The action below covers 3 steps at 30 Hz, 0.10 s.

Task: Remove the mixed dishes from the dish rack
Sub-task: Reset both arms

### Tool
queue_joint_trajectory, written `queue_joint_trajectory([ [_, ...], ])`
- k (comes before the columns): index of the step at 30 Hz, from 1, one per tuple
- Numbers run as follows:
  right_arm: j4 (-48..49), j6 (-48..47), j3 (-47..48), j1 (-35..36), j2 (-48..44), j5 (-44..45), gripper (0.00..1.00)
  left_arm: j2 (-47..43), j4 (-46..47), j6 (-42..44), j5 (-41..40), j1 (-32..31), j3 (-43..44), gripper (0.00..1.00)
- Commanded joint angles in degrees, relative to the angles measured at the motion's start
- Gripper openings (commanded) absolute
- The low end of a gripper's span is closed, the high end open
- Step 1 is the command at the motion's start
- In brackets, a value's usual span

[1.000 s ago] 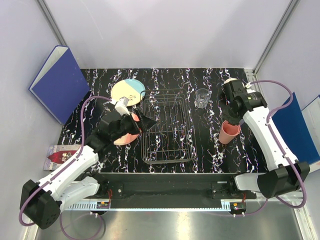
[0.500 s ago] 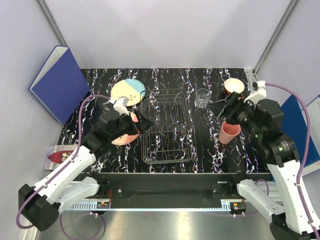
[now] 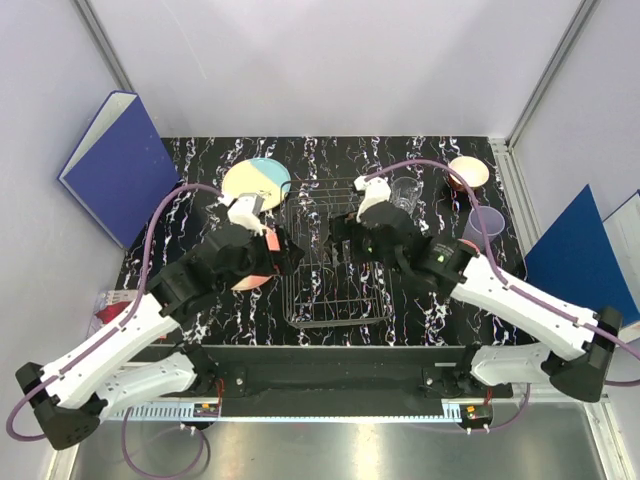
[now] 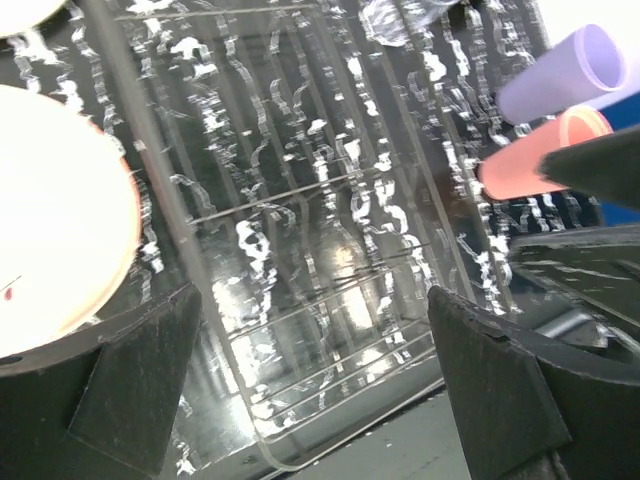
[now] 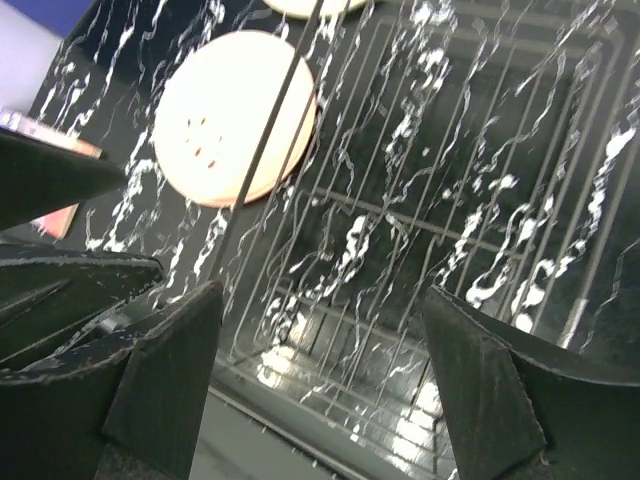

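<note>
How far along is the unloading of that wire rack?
Nearly finished, it seems. The wire-grid dish rack looks empty. The blue-and-cream plate, clear glass and lavender cup sit on the black marbled table beside it. The left hand and right hand hover open above the rack, holding nothing. Nothing visible is left to lift out.

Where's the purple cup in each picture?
Top external: lavender cup on the right, right of the dish rack.
Left wrist: top right corner, above a salmon-pink cup.
Right wrist: not in it.
Shared landmark: the wire dish rack, in all three.
</note>
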Motion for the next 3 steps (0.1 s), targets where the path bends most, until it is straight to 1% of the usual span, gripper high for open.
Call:
queue_joint_trajectory([
  [1, 5.8, -3.7, 3.4, 5.7, -0.6, 13.3, 0.87, -2.7, -3.2, 0.5, -5.4, -0.5, 0.1, 0.99],
  [3, 5.6, -4.2, 3.6, 8.3, 1.7, 16.4, 0.88, -2.7, -3.7, 0.2, -6.1, -0.6, 0.0, 0.99],
])
